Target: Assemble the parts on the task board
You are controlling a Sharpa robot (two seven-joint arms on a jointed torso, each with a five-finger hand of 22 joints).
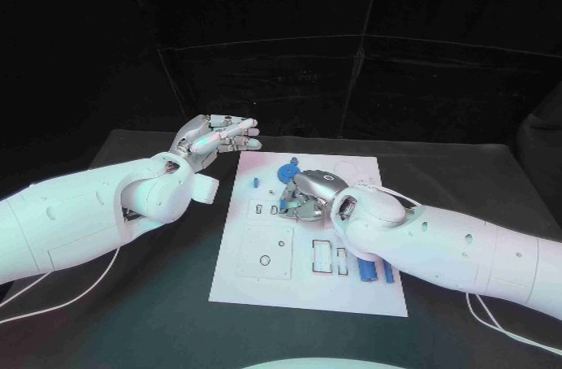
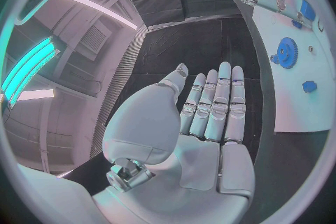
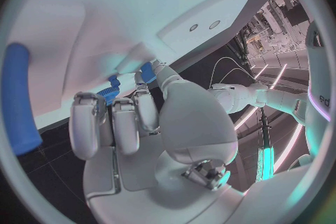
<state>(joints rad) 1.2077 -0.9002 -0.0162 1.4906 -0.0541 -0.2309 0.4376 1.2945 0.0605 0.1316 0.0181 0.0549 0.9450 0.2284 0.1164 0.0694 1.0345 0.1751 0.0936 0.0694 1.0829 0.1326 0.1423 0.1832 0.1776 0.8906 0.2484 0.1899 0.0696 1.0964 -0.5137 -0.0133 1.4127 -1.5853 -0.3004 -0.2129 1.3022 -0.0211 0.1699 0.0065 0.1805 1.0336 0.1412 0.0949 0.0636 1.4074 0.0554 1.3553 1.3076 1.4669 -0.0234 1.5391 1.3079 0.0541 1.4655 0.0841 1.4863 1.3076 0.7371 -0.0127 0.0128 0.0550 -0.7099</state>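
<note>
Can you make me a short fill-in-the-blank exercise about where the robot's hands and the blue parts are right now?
1. The left hand is raised beside the white task board with its fingers straight, holding ____.
2. The right hand hovers over the ____.
3. The round blue gear lies on the board just beyond the ____ hand.
4. Two long blue bars lie near the board's ____ edge.

Missing words: nothing; board; right; right

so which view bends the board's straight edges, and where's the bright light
Both wrist views bend the task board: its edges curve. Left wrist view has bright strip lights at its rim, beyond the open left hand; head view keeps the board straight against a dark background.
</note>
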